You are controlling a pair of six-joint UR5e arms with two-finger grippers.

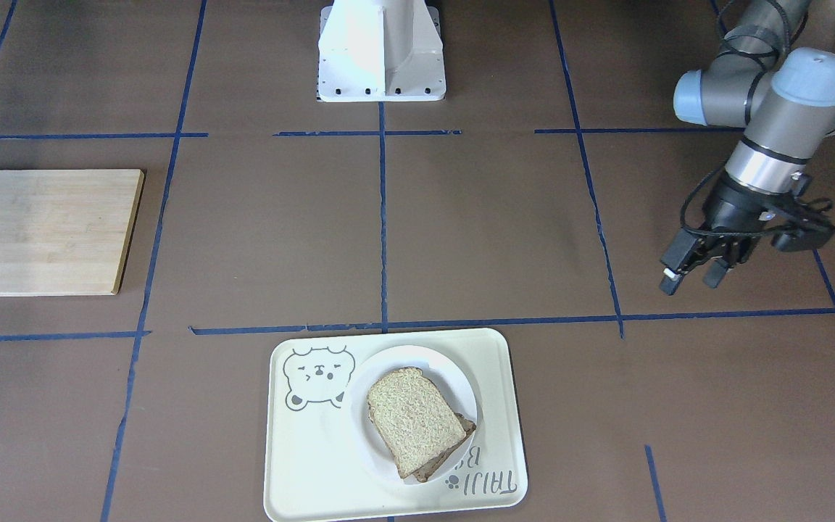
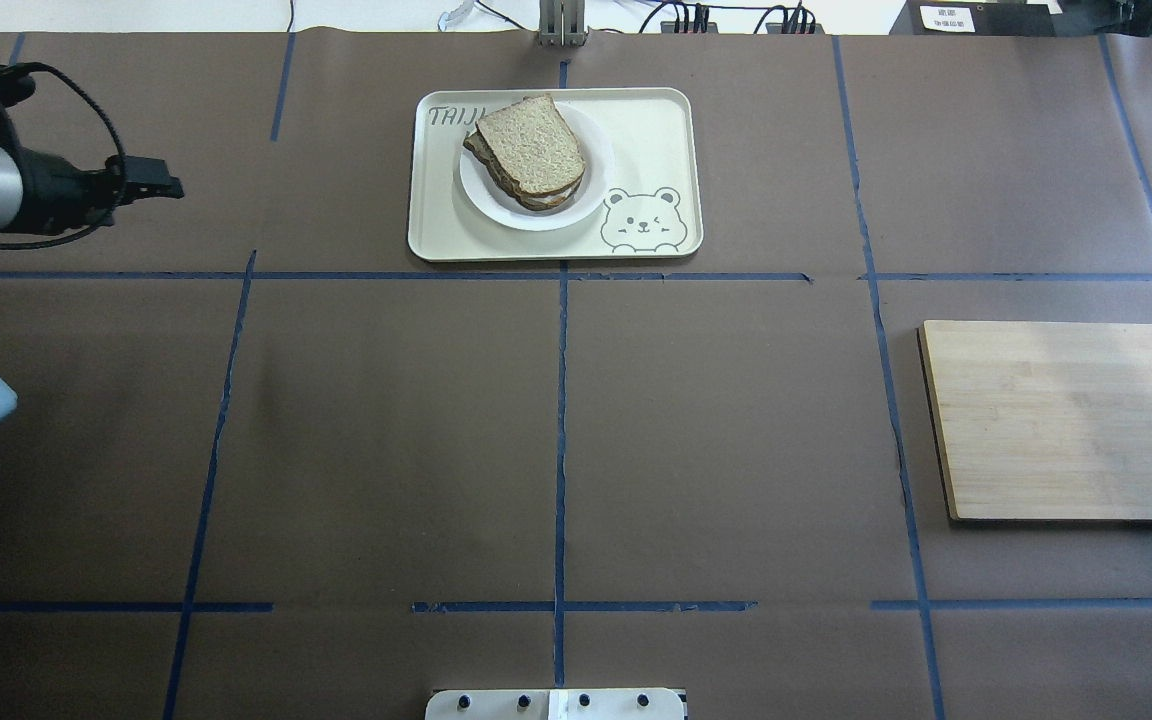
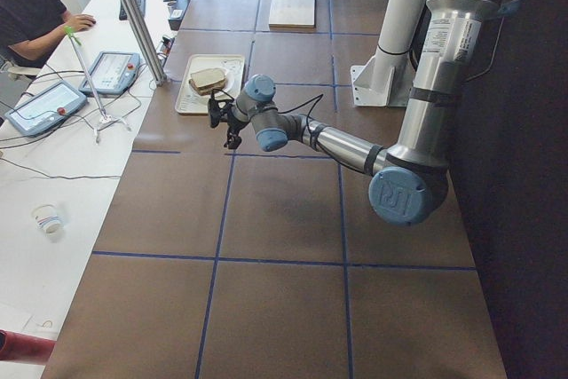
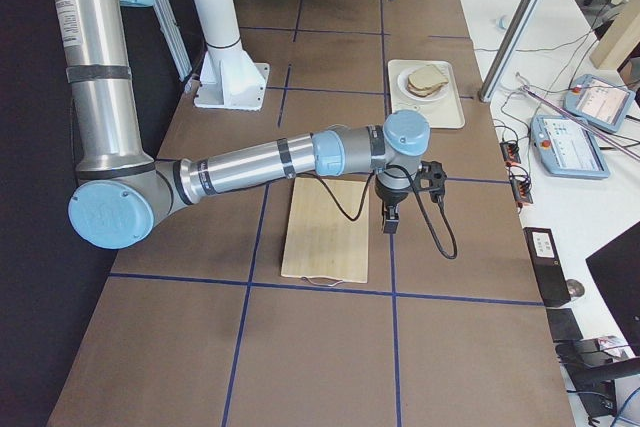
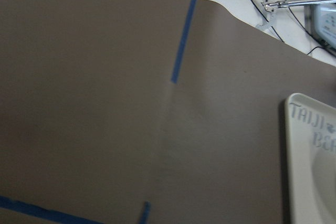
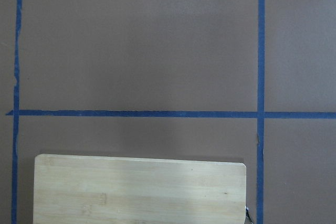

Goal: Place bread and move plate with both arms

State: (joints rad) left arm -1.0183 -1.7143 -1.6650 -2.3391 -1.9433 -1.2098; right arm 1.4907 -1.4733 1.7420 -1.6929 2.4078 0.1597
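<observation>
The plain bread [image 1: 414,420] lies on top of a darker slice on the small white plate [image 1: 461,377], which sits on the bear-print tray [image 1: 316,449]. They also show in the overhead view: bread [image 2: 531,145], plate [image 2: 536,218]. My left gripper [image 1: 693,274] hangs above bare table well off to the side of the tray, empty, fingers apart; it also shows in the overhead view [image 2: 161,187]. My right gripper [image 4: 390,222] shows only in the right side view, pointing down by the edge of the wooden board [image 4: 325,227]; I cannot tell whether it is open or shut.
The wooden board [image 2: 1066,420] lies on the robot's right side of the table. The white pedestal base [image 1: 381,51] stands at the robot's edge. The tray's corner [image 5: 310,145] shows in the left wrist view. An operator [image 3: 27,6] sits at the far bench.
</observation>
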